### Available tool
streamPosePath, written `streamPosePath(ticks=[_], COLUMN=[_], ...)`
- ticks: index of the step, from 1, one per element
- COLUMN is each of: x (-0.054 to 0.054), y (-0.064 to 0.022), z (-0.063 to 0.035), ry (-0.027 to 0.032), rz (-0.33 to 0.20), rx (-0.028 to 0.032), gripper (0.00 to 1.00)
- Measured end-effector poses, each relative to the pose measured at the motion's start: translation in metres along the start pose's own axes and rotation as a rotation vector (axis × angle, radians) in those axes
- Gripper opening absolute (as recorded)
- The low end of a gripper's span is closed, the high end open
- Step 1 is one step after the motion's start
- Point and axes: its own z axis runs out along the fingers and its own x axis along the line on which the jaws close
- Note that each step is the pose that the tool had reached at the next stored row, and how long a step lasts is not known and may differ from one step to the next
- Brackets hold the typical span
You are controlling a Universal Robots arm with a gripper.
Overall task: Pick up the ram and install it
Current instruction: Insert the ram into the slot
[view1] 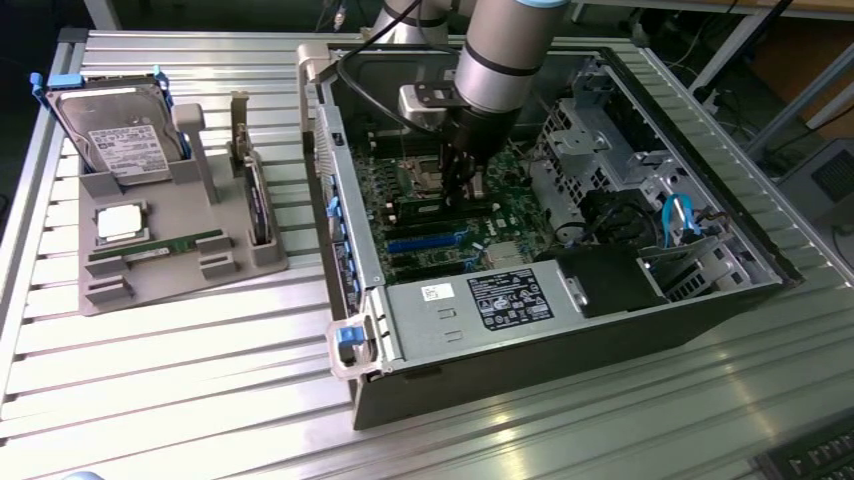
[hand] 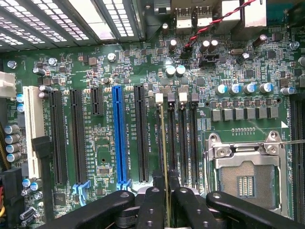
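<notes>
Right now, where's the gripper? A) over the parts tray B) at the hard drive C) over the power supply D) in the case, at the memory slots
D: the gripper is down over the motherboard, shut on the ram held edge-on, in line with the memory slots.

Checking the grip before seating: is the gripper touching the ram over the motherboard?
Touching: the wrist view shows the ram edge-on, its near end pinched inside the gripper.

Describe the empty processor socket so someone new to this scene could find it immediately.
Inside the open computer case lies the green motherboard. Beside its row of long black memory slots sits the processor socket: the only square, silver-framed opening among narrow strips.
</notes>
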Motion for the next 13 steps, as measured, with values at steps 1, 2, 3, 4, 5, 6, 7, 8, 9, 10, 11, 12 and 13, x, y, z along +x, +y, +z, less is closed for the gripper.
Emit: streamPosePath(ticks=[1, 2, 3, 4, 5, 6, 7, 8, 9, 10, 11, 12, 13], x=[0.0000, 0.0000, 0.0000, 0.0000, 0.0000, 0.0000, 0.0000, 0.0000, 0.0000, 0.0000, 0.0000, 0.0000, 0.0000], y=[0.0000, 0.0000, 0.0000, 0.0000, 0.0000, 0.0000, 0.0000, -0.0001, 0.0000, -0.0001, -0.0001, -0.0001, 0.0000], z=[0.0000, 0.0000, 0.0001, 0.0001, 0.0001, 0.0006, 0.0007, 0.0007, 0.0008, 0.0008, 0.0007, 0.0006, 0.0006], ry=[-0.0001, -0.0001, -0.0001, -0.0001, -0.0001, -0.0001, 0.0000, 0.0000, -0.0001, -0.0001, -0.0003, -0.0004, -0.0004], rz=[0.003, 0.003, 0.003, 0.003, 0.003, 0.003, 0.003, 0.003, 0.003, 0.005, 0.006, 0.009, 0.011], rx=[-0.0002, -0.0002, -0.0002, -0.0002, -0.0002, -0.0002, -0.0002, -0.0002, -0.0002, -0.0002, -0.0002, -0.0003, -0.0006], gripper=[0.14, 0.14, 0.14, 0.14, 0.14, 0.14, 0.14, 0.14, 0.14, 0.14, 0.14, 0.14, 0.14])
